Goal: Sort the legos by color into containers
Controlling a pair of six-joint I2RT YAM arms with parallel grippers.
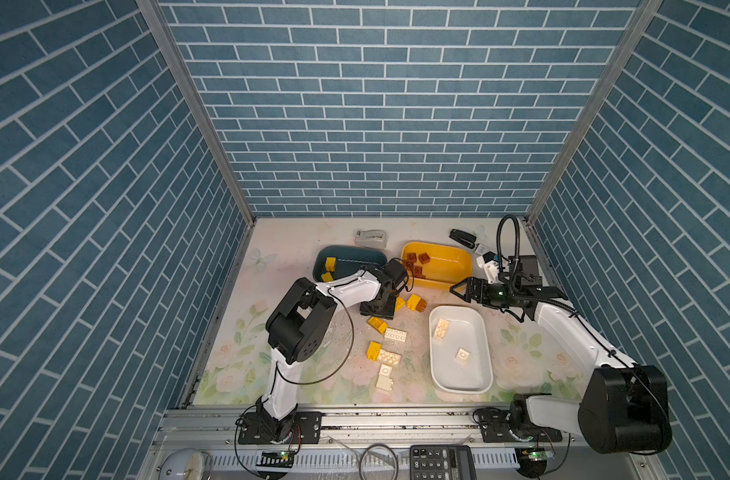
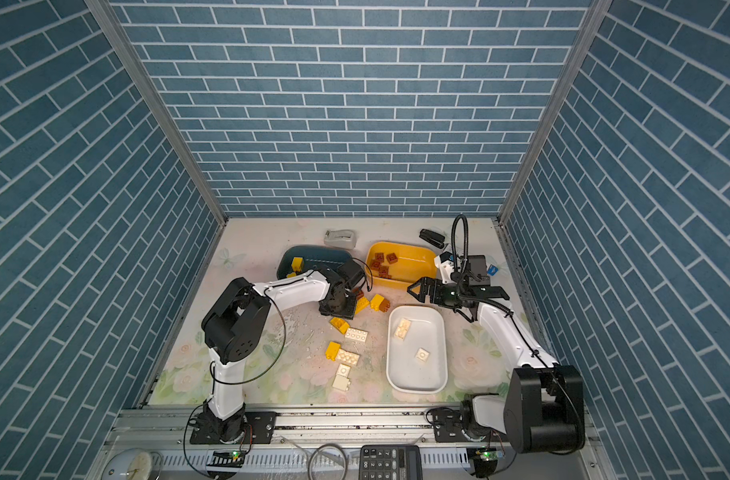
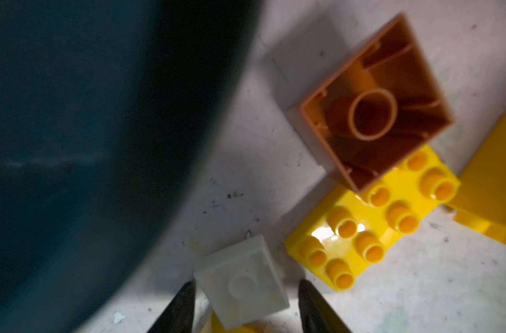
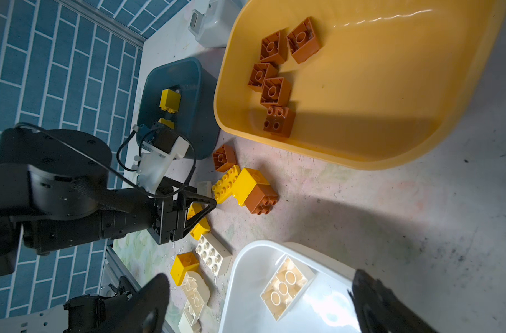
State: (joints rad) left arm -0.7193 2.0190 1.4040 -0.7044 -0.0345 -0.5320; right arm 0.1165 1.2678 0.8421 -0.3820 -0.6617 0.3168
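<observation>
Tubs are counted at three on the counter (image 1: pixel 517 345). Two yellow legos (image 1: pixel 330 263) are held in the dark blue tub (image 1: pixel 355 252), five brown legos (image 4: pixel 274 92) in the yellow tub (image 1: pixel 450 266), two cream legos (image 1: pixel 441 328) in the white tub (image 1: pixel 458 378). A small cream brick (image 3: pixel 243 291) beside the dark blue tub is straddled, unclamped, by the part-open left end effector (image 3: pixel 246 284). The right end effector (image 1: pixel 458 293) is spread wide, empty.
</observation>
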